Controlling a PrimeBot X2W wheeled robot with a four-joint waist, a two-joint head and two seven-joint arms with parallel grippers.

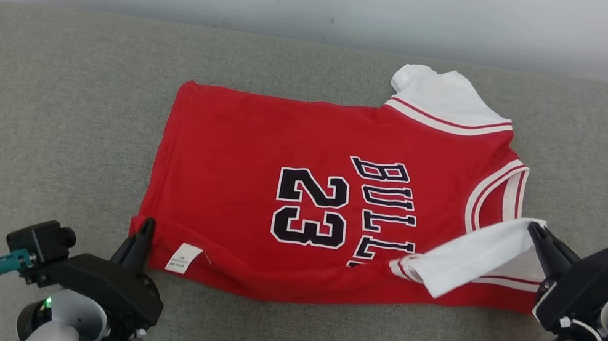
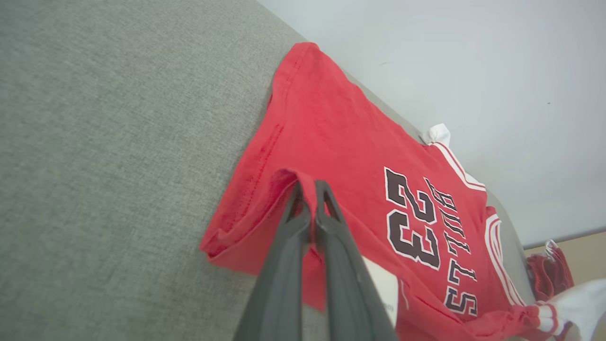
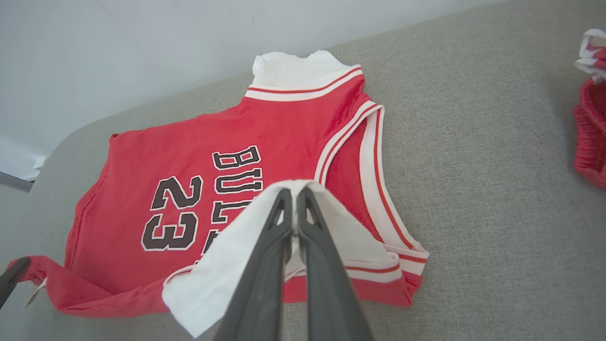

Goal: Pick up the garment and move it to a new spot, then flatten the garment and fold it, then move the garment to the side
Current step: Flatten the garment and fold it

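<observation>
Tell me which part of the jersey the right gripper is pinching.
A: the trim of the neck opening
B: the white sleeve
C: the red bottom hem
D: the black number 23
B: the right gripper has its fingers shut on the white sleeve of the red jersey; the bottom hem is pinched by the left gripper.
</observation>
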